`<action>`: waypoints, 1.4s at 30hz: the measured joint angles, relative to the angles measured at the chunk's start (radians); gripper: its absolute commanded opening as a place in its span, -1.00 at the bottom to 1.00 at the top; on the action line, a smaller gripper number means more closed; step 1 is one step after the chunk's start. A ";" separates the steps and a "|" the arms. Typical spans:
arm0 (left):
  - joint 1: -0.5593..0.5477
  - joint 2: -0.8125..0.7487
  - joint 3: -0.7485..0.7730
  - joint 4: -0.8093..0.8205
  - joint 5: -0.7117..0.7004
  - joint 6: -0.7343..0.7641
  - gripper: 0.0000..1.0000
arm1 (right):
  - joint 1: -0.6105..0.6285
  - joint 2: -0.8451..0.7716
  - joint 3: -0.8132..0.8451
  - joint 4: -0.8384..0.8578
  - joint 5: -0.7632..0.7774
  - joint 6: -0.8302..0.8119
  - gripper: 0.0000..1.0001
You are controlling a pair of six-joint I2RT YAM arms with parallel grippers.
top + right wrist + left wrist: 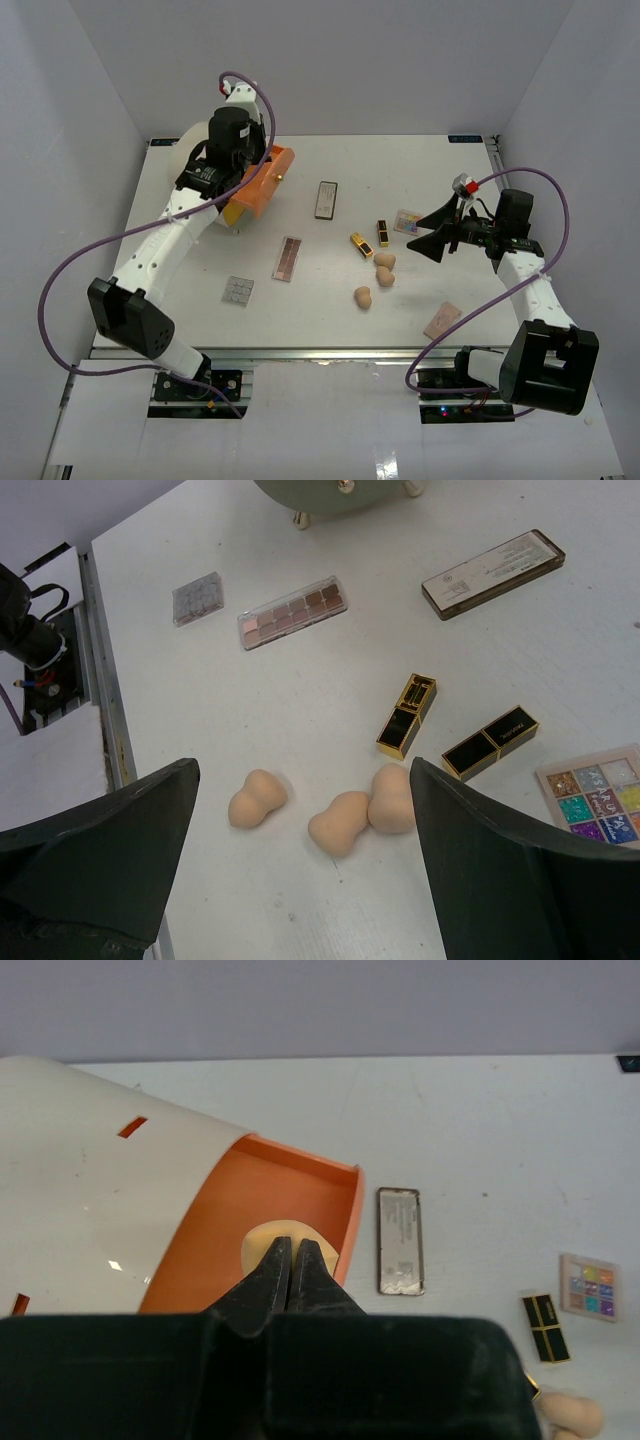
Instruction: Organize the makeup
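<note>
Your right fingers [100,850], spread wide, hang over the three loose sponges [340,822] on the counter [180,710], nearest that arm. Your left fingers [268,1282], pinched together on nothing, sit above a sponge [262,1238] in the drawer [352,1210].

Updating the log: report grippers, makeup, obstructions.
Left gripper shut, tips over a sponge in the orange drawer. Right gripper open, empty, above three loose sponges. Nothing in the way.
</note>
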 measured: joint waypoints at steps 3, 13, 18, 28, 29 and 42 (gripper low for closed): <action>0.019 0.072 0.045 -0.029 0.000 0.017 -0.90 | 0.000 0.005 0.000 -0.002 0.000 0.000 0.84; 0.036 0.167 0.081 -0.063 -0.001 0.054 -0.29 | 0.000 0.006 0.000 -0.005 0.000 0.000 0.84; 0.037 0.167 0.081 -0.068 -0.005 0.058 0.13 | 0.000 0.006 0.000 -0.010 0.000 0.000 0.84; 0.037 0.163 0.092 -0.078 -0.007 0.068 0.27 | 0.000 0.006 0.000 -0.013 -0.005 -0.003 0.85; 0.037 0.161 0.096 -0.080 -0.003 0.068 0.31 | 0.000 0.007 0.000 -0.016 -0.010 -0.006 0.86; 0.037 -0.191 -0.051 -0.057 0.266 0.034 0.79 | 0.459 0.015 0.008 -0.259 0.329 -0.323 0.95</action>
